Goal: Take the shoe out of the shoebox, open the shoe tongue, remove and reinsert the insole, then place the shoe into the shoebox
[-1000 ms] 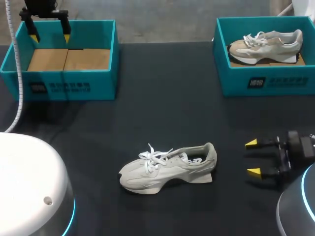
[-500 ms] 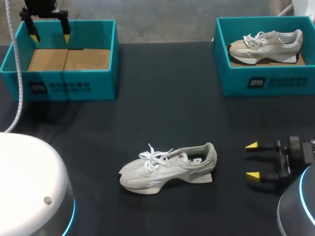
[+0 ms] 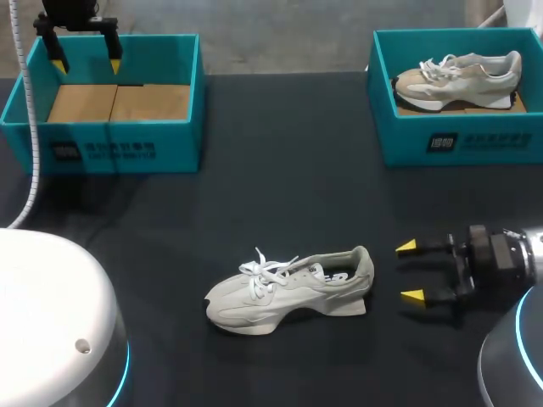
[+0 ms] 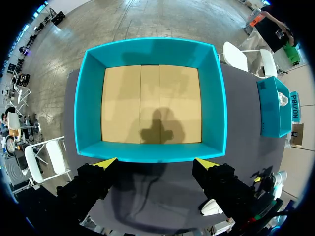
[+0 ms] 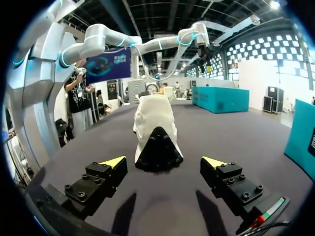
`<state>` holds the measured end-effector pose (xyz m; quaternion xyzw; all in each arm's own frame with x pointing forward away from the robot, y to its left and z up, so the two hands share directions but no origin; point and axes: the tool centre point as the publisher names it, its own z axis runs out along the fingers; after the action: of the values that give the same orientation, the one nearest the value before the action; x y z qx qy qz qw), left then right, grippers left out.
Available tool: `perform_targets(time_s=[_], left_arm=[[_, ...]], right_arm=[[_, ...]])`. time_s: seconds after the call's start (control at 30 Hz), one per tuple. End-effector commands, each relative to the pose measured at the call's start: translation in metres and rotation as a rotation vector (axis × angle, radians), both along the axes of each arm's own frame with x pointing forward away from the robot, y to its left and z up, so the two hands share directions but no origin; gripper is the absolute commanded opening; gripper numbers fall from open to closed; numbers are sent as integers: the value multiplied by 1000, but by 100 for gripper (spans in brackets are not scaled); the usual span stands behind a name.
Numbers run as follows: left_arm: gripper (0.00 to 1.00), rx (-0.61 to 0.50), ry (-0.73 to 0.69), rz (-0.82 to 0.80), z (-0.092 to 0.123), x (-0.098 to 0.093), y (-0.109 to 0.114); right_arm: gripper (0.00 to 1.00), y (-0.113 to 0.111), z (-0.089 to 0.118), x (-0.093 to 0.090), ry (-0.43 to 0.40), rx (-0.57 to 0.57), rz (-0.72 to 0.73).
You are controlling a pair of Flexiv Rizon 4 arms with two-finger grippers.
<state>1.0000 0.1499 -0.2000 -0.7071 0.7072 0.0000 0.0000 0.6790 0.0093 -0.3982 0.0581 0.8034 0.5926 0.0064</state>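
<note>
at the far left of the dark counter (image 3: 280, 186) stands a teal shoebox (image 3: 106, 148), its brown cardboard floor (image 3: 119, 102) bare to the light. the left claw (image 3: 85, 61) hangs above the box's far long wall, its yellow tips spread wide and holding nothing; seen from its own wrist, the left claw (image 4: 155, 163) looks straight down into that box. near the middle of the counter, toward the front, a pale grey shoe (image 3: 288, 288) lies upright on its sole outside both boxes, white laces tied, toe pointing left, heel to the right. just beside that heel, apart from it, the right claw (image 3: 410, 271) sits low with its fingers wide, gripping nothing; its wrist view shows the heel directly ahead between the open tips. at the far right a second teal shoebox (image 3: 458, 140) holds a beige shoe (image 3: 458, 78).
</note>
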Motion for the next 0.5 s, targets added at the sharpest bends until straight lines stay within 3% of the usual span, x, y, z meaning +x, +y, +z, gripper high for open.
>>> perform_targets(time_s=[0.03, 0.5], left_arm=[[100, 0, 0, 0, 0, 0, 0], [100, 0, 0, 0, 0, 0, 0]], right_arm=[[100, 11, -7, 11, 13, 4, 43], [100, 39, -9, 9, 10, 11, 113]])
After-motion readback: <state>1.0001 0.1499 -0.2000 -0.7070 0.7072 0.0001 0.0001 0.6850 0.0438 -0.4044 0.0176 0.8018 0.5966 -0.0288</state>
